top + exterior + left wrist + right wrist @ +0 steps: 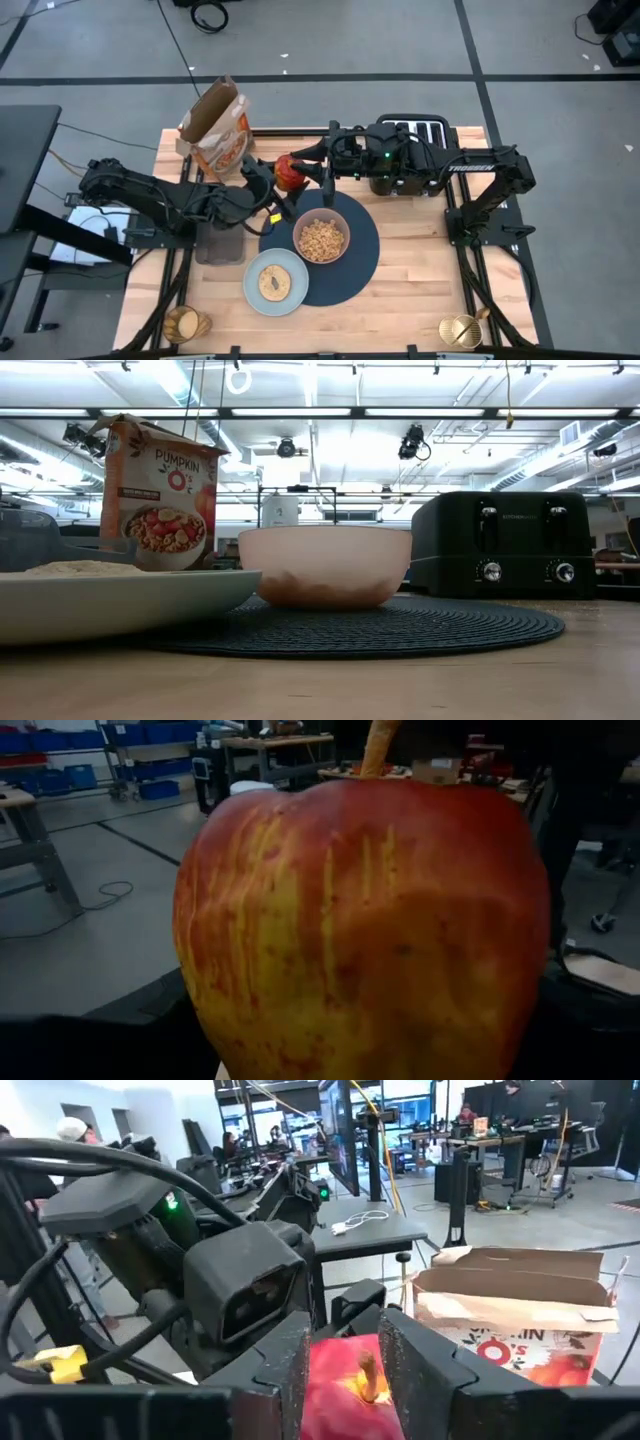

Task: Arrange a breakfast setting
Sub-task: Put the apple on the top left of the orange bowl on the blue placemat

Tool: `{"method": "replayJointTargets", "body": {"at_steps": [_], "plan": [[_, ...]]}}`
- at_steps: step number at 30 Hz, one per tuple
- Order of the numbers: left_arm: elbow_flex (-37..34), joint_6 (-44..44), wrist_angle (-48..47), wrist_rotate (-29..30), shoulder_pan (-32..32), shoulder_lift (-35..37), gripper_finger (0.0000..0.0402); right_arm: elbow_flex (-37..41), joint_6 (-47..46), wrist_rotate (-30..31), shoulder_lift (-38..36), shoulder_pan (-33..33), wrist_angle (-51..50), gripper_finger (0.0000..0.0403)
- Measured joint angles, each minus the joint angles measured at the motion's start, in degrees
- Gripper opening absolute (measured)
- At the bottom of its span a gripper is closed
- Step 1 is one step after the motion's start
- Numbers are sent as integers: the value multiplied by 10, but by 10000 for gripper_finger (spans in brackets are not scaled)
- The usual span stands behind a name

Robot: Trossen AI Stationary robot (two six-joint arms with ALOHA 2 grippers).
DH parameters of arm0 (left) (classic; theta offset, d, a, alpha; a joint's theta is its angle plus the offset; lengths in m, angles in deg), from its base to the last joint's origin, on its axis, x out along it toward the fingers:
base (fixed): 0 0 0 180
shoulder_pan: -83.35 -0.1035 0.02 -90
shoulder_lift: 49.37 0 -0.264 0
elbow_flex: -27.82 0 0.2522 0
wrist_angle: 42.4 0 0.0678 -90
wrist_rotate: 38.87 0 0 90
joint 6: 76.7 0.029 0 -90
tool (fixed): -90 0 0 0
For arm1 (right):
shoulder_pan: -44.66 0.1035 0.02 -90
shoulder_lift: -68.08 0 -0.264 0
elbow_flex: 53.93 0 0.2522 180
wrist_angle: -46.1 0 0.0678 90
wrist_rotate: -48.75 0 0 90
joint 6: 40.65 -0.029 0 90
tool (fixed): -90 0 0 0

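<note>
The red apple [290, 173] hangs in the air above the table's far middle, stem up, and fills the left wrist view [360, 920]. My left gripper [278, 190] reaches it level from the table's left and is shut on it. From the right, my right gripper [345, 1365] comes in level at the apple's top. Its two fingers stand on either side of the stem [370, 1375] with a gap between them. On the navy placemat [362, 272] sits the pink bowl [321, 239], filled with cereal. The plate [250, 300] holds the bagel [275, 283]. My left gripper holds the apple by its two opposite sides [195, 970], fingers level, coming from the table's left. The apple sits upright, lifted clear of the table. Of my right gripper, I cannot tell whether its fingers [425, 1370] touch the apple's top.
A cereal box [215, 125] stands at the far left and a black toaster [505, 545] at the far right, behind my right arm. An amber glass cup [185, 323] lies at the near left corner, a gold object [460, 330] at the near right corner.
</note>
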Motion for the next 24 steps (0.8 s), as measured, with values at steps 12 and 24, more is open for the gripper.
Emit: {"method": "replayJointTargets", "body": {"at_steps": [12, 24], "plan": [[0, 23, 22, -10, 0, 0, 335, 0, 0, 0, 0, -4, -25, 123], [0, 45, 35, -11, -2, 0, 335, 0, -7, -8, 0, -4, -24, 119]]}}
